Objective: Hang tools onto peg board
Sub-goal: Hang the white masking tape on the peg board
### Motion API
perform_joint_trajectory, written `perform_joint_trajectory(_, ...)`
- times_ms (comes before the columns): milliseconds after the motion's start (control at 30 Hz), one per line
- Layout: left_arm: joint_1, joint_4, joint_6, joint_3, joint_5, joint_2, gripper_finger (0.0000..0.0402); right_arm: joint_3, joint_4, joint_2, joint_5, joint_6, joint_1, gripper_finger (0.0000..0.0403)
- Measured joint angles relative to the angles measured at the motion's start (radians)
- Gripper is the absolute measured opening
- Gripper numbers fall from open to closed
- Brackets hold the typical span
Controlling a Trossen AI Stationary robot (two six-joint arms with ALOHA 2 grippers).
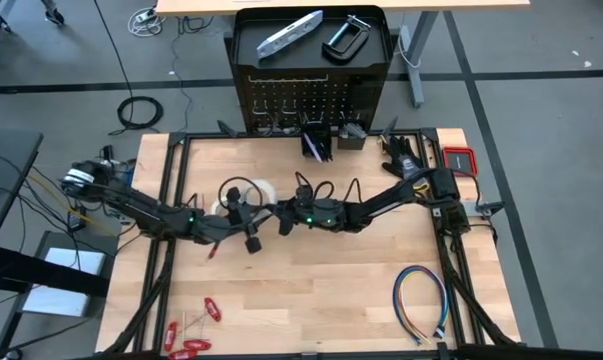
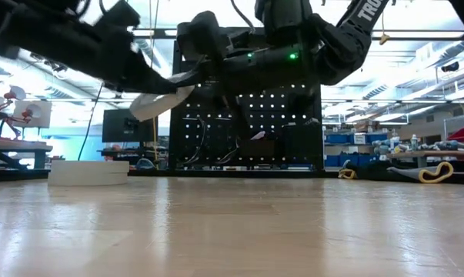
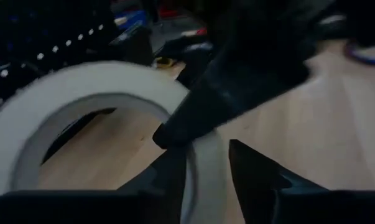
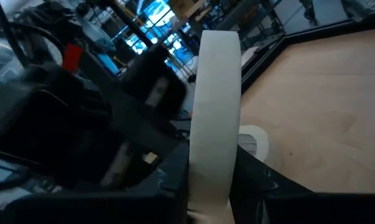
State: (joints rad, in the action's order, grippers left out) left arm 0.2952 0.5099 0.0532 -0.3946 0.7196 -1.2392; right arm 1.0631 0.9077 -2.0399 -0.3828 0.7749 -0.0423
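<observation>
while both arms meet above the middle of the wooden table [image 1: 381, 290], i see the white ring-shaped tape roll [image 4: 213, 112] held in the air between them, its rim between the narrow fingers of the right gripper [image 4: 212, 186] and also of the left gripper [image 3: 206, 168]. i judge it light, stiff and smooth; grip across the band.

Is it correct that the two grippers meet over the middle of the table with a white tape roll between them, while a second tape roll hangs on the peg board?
Not quite. The second tape roll lies flat on the table, as the low view shows; it does not hang on the peg board. The rest holds: the left gripper and right gripper meet at a white tape roll in mid-table.
</observation>
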Motion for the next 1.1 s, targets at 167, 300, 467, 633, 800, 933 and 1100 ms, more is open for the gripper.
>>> perform_joint_trajectory(167,0.052,-0.122,-0.021,0.0,-0.002,0.149,0.0146,-0.121,-0.006,0.132,0.01,-0.048,0.032,0.0088)
perform_joint_trajectory(300,0.089,-0.198,-0.023,0.0,-0.001,0.27,0.0147,-0.298,0.003,0.317,-0.035,-0.058,0.06,0.0088)
perform_joint_trajectory(467,0.107,-0.242,-0.023,0.0,0.002,0.334,0.0147,-0.547,0.076,0.574,-0.186,-0.064,0.088,0.0088)
perform_joint_trajectory(633,0.106,-0.24,-0.023,0.0,0.004,0.31,0.0147,-0.728,0.125,0.776,-0.302,-0.036,0.183,0.0088)
perform_joint_trajectory(800,0.104,-0.214,-0.024,0.0,0.005,0.284,0.0147,-0.773,0.137,0.875,-0.242,-0.019,0.334,0.0088)
perform_joint_trajectory(933,0.104,-0.212,-0.025,0.0,0.005,0.281,0.0147,-0.754,0.137,0.878,-0.109,-0.015,0.443,0.0088)
perform_joint_trajectory(1100,0.104,-0.208,-0.026,0.0,0.005,0.281,0.0147,-0.737,0.138,0.855,-0.066,0.003,0.538,0.0088)
